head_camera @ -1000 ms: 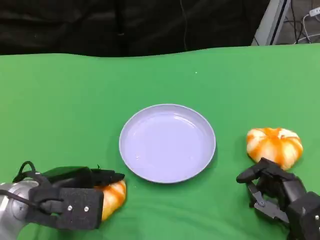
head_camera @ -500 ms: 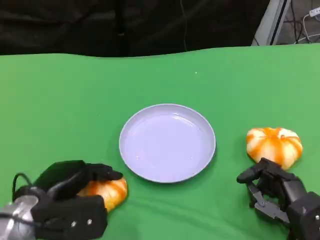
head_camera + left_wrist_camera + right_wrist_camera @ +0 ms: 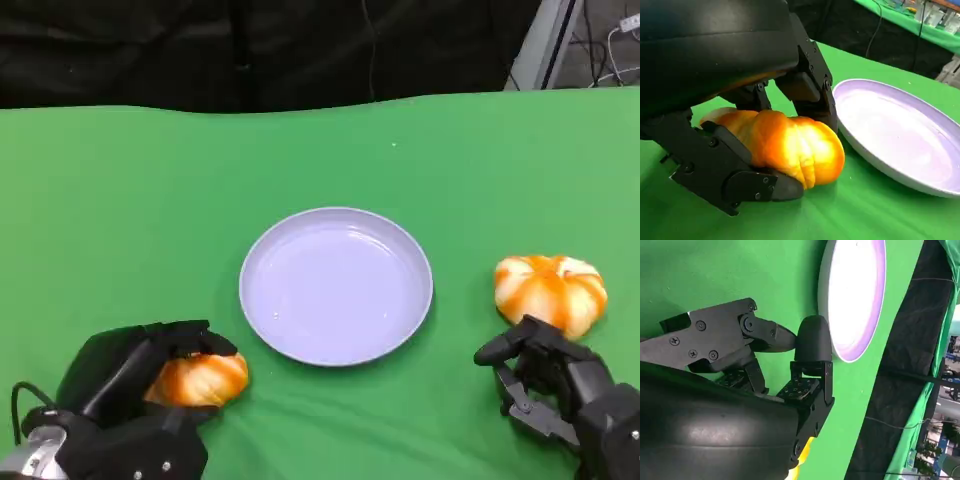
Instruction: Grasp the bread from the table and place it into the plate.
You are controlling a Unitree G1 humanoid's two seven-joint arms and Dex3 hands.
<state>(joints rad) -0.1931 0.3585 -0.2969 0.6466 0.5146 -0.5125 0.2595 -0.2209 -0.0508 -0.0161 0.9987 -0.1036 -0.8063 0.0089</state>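
Note:
An orange-and-white bread roll (image 3: 203,378) lies on the green table at the front left, and my left hand (image 3: 125,405) grips it. In the left wrist view the bread roll (image 3: 790,145) sits between the black fingers (image 3: 747,182), which touch it on both sides. The pale lilac plate (image 3: 336,285) stands bare at the table's middle, just right of that roll; the left wrist view shows the plate (image 3: 900,135) close by. A second roll (image 3: 550,290) lies at the right. My right hand (image 3: 553,385) hovers just in front of it, fingers shut and holding nothing.
The green cloth (image 3: 150,200) covers the whole table, with a dark curtain behind its far edge. In the right wrist view the plate (image 3: 855,295) lies beyond my right hand (image 3: 765,355), and a yellow sliver of the second roll (image 3: 802,460) peeks out beside the shell.
My left hand has stayed in about the same spot and its fingers have closed around the left roll. The right hand, plate and second roll stay put.

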